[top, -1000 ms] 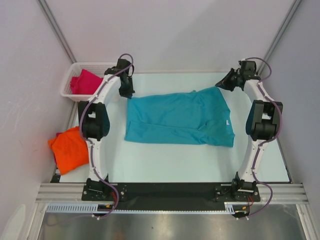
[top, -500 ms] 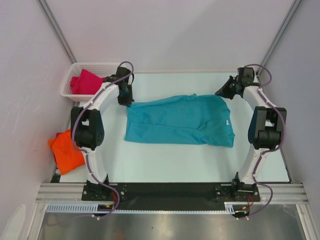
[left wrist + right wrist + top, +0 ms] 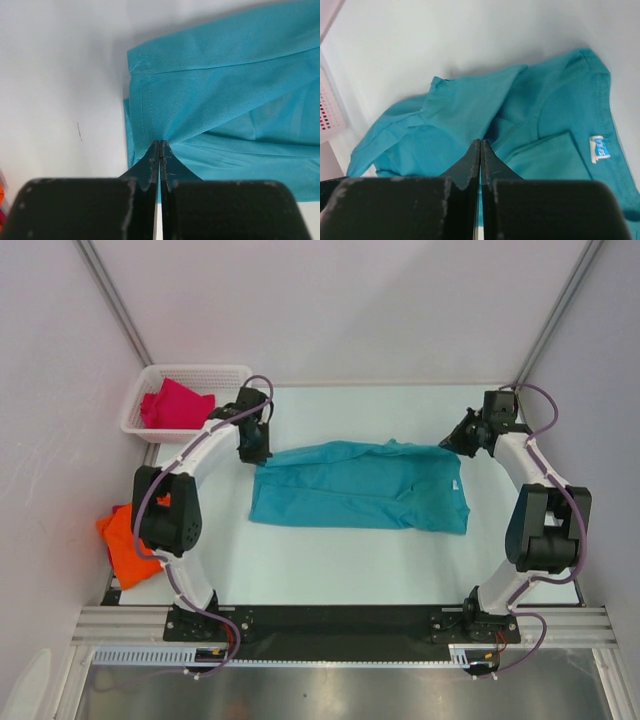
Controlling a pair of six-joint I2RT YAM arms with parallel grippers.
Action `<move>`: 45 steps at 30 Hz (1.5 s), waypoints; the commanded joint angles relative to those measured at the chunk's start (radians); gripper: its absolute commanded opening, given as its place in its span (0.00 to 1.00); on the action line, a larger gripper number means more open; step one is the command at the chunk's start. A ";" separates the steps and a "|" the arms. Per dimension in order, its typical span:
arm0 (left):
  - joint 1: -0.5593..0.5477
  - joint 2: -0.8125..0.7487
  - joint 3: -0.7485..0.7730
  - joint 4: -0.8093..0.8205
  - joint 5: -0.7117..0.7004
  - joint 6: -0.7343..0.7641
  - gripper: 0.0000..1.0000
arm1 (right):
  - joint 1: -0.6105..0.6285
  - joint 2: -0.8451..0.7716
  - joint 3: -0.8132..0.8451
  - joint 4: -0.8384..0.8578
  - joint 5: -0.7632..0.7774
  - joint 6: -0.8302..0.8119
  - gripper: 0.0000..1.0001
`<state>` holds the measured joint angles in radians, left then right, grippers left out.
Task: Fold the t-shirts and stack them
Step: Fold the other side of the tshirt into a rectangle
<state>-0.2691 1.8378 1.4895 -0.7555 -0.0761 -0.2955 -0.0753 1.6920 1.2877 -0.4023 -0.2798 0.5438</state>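
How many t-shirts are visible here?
3. The teal t-shirt lies mid-table; the magenta t-shirt is in the white basket; the orange t-shirt is at the table's left edge, partly behind the left arm. Others may be hidden.

The left arm (image 3: pixel 165 515) hides the right part of the orange t-shirt (image 3: pixel 118 545) at the left edge of the surface (image 3: pixel 350 560). The teal t-shirt (image 3: pixel 225 90) runs off the left wrist view's right edge. Its label (image 3: pixel 600 148) bears print too small to read.

A spread t-shirt (image 3: pixel 360 487) is laid mid-table (image 3: pixel 330 560), a bunched t-shirt (image 3: pixel 175 405) is kept in the basket (image 3: pixel 195 369) at the far-left corner, and a third t-shirt (image 3: pixel 122 540) is set at the left edge.
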 commanded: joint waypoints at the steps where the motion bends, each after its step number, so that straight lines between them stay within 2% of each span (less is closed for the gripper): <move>1: -0.024 -0.078 -0.040 0.035 -0.007 -0.004 0.00 | 0.003 -0.086 -0.044 -0.041 0.045 -0.013 0.00; 15: -0.038 -0.238 -0.215 0.041 -0.008 -0.014 0.00 | 0.052 -0.189 -0.146 -0.173 0.197 -0.024 0.00; 27: -0.038 -0.304 -0.305 0.058 0.021 -0.021 0.00 | 0.054 -0.264 -0.197 -0.248 0.306 -0.010 0.00; 38: -0.038 -0.209 -0.247 0.082 0.030 -0.068 0.00 | 0.054 -0.311 -0.231 -0.283 0.321 -0.015 0.00; 45: -0.038 -0.071 -0.063 0.053 -0.001 -0.080 0.00 | 0.054 -0.354 -0.267 -0.293 0.317 -0.021 0.00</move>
<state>-0.3012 1.7065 1.2999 -0.7086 -0.0669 -0.3500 -0.0223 1.3884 1.0359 -0.6853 0.0185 0.5373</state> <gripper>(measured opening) 0.005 0.009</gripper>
